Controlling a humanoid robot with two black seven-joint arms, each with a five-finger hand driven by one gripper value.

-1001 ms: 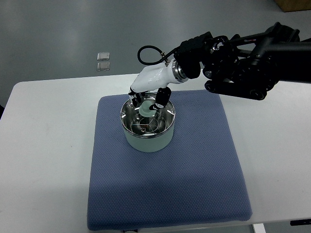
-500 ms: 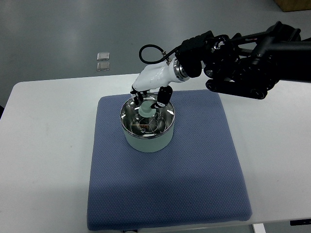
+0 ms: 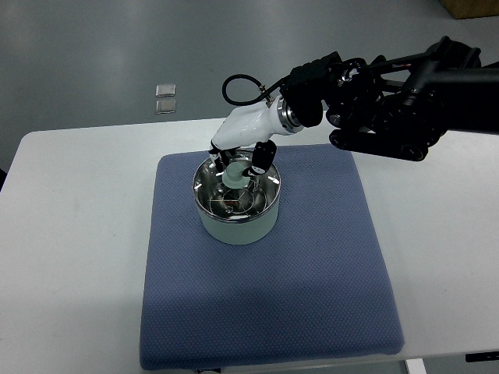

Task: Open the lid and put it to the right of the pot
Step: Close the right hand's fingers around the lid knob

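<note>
A pale green pot (image 3: 236, 224) stands on the back left part of a blue mat (image 3: 312, 265). Its glass lid (image 3: 234, 202) with a metal rim lies on the pot's mouth. The lid has a pale green knob (image 3: 232, 175). My right hand (image 3: 238, 162), white with black fingertips, reaches in from the upper right. Its fingers (image 3: 262, 158) are curled around the knob from both sides. The left arm is not in view.
The mat lies on a white table (image 3: 70, 234). The mat to the right of the pot is bare. The black arm (image 3: 390, 101) hangs over the table's back right. Two small square tiles (image 3: 165, 98) lie on the floor beyond the table.
The right hand has stayed in place at the knob. The lid and pot stay where they were.
</note>
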